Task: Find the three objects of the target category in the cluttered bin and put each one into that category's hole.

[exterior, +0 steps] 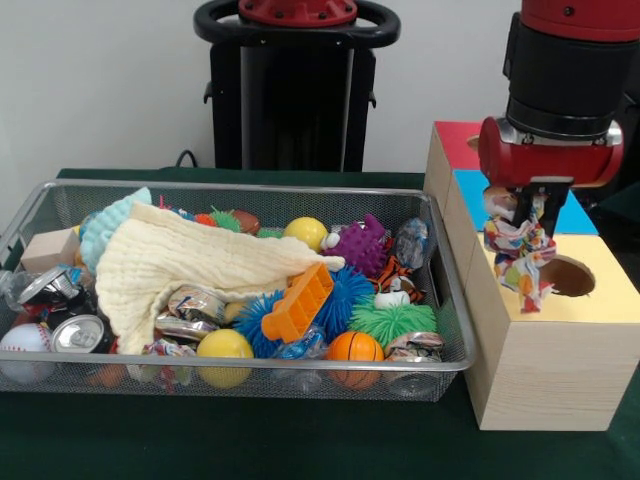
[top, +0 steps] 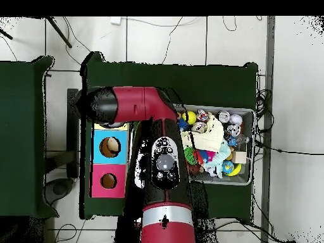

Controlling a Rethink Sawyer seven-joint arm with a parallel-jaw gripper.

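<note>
My gripper (exterior: 531,212) is shut on a knotted cloth bundle (exterior: 520,252) with red, blue, yellow and white patches. The bundle hangs over the yellow-topped wooden box (exterior: 610,292), just left of its round hole (exterior: 569,276) and slightly above the top. The wire mesh basket (exterior: 240,188) stands to the left, full of clutter; it also shows in the overhead view (top: 248,114). A small colourful cloth piece (exterior: 167,348) lies near the basket's front wall, partly buried. In the overhead view the arm (top: 136,104) covers the gripper and the yellow box.
A large cream cloth (exterior: 190,265) drapes over the basket's left half. Spiky balls (exterior: 362,243), crushed cans (exterior: 78,333), an orange plastic toy (exterior: 298,303) and small balls lie around it. The blue-topped (exterior: 470,188) and red-topped (exterior: 455,140) boxes stand behind the yellow one.
</note>
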